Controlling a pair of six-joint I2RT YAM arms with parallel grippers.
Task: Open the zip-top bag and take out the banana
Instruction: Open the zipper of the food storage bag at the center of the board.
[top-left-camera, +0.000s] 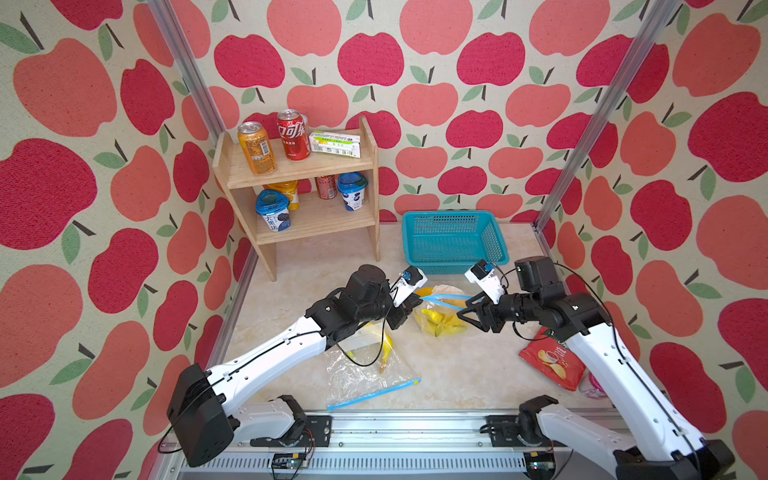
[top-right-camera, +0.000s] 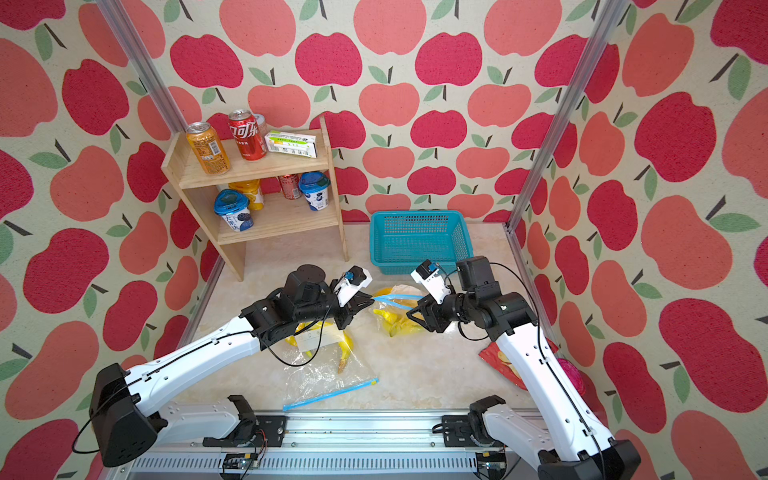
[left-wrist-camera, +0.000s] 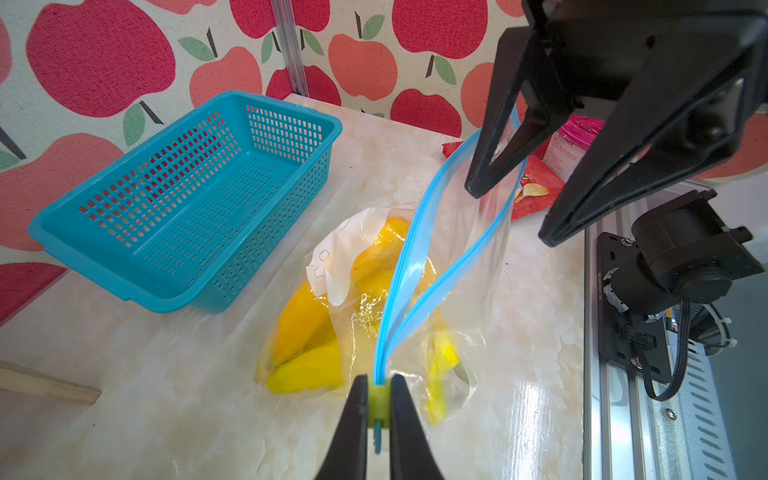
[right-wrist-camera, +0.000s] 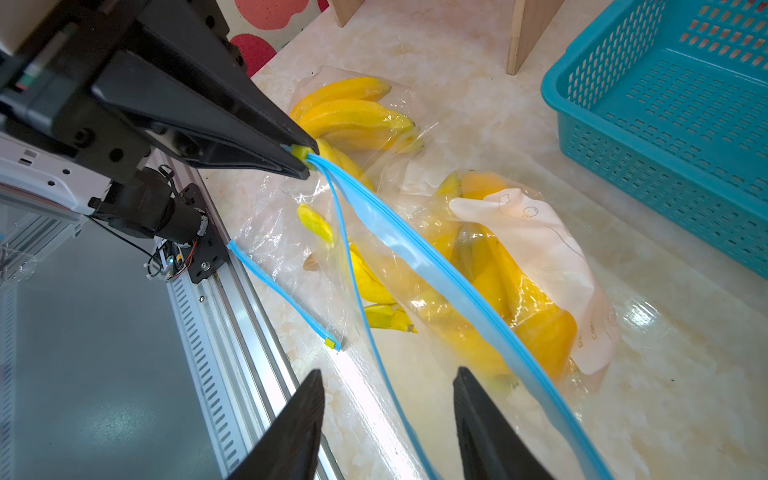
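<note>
Zip (left-wrist-camera: 409, 257) is standing parted. Left hand (left-wrist-camera: 379, 380) is pinching slider (left-wrist-camera: 379, 405); right hand (right-wrist-camera: 387, 372), half open, is straddling one lip (right-wrist-camera: 355, 282), gripping nothing. Banana (left-wrist-camera: 299, 320) is lying inside bag (left-wrist-camera: 365, 316) on tabletop (left-wrist-camera: 166, 374); extraction is pending.

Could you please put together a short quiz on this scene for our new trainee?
1. True or false: the left pincer is shut on the green slider of the zip-top bag.
2. The teal basket holds: A) bananas, B) cans, C) nothing.
3. Complete: the jaws of the right pincer stand ____.
Key: 1 true; 2 C; 3 open.
</note>
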